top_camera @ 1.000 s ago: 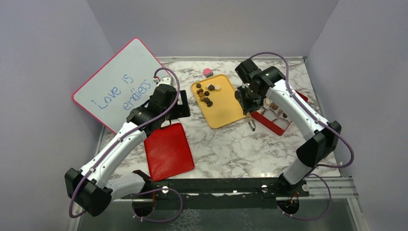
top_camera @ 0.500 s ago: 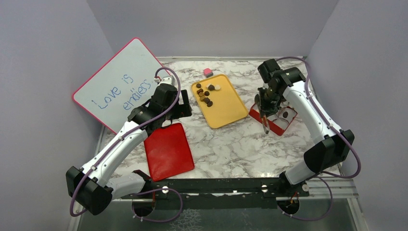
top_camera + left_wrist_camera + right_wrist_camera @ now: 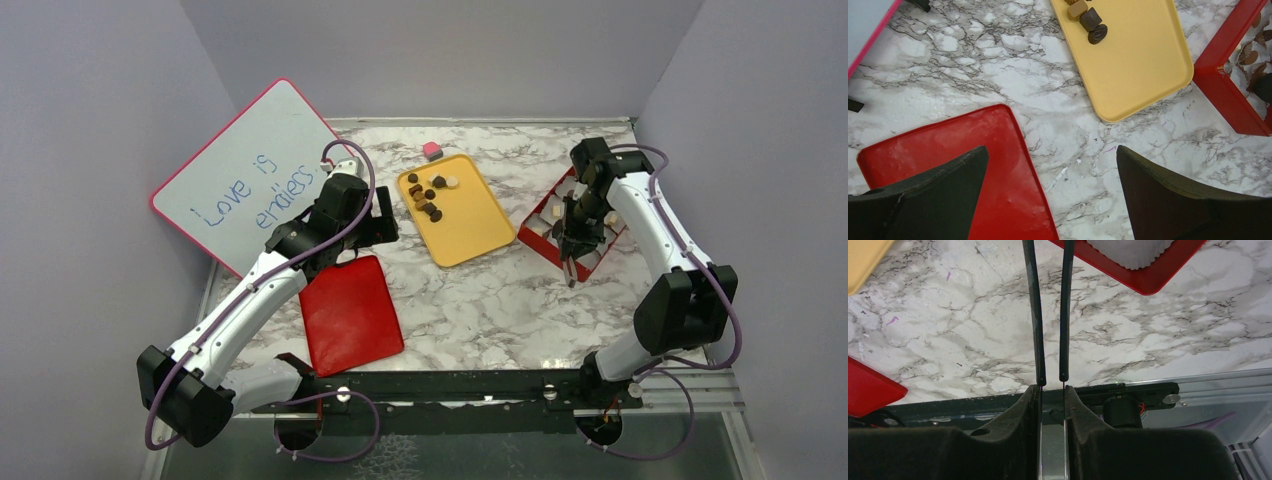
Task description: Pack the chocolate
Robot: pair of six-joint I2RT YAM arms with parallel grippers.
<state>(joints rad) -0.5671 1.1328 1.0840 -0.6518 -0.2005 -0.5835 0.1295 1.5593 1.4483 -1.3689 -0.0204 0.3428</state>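
On the white marbled desk [image 3: 470, 310], small dark brown, light brown and cream pieces of chocolate [image 3: 428, 195] lie in a group at the far end of the flat yellow tray [image 3: 470, 230]. A few more pieces sit in the compartments of the red rectangular box [image 3: 538, 243], which stands to the right of the tray. The right hand [image 3: 1052, 392] hangs above the near part of this box and is clenched on a pair of thin black tweezers [image 3: 1033, 315]. Their tips go out of the wrist view, so I cannot tell if they carry a piece. The left hand [image 3: 1050, 152] is released, its fingers wide apart and grasping nothing. It hangs over the desk between the flat red lid [image 3: 350, 315] and the near corner of the tray.
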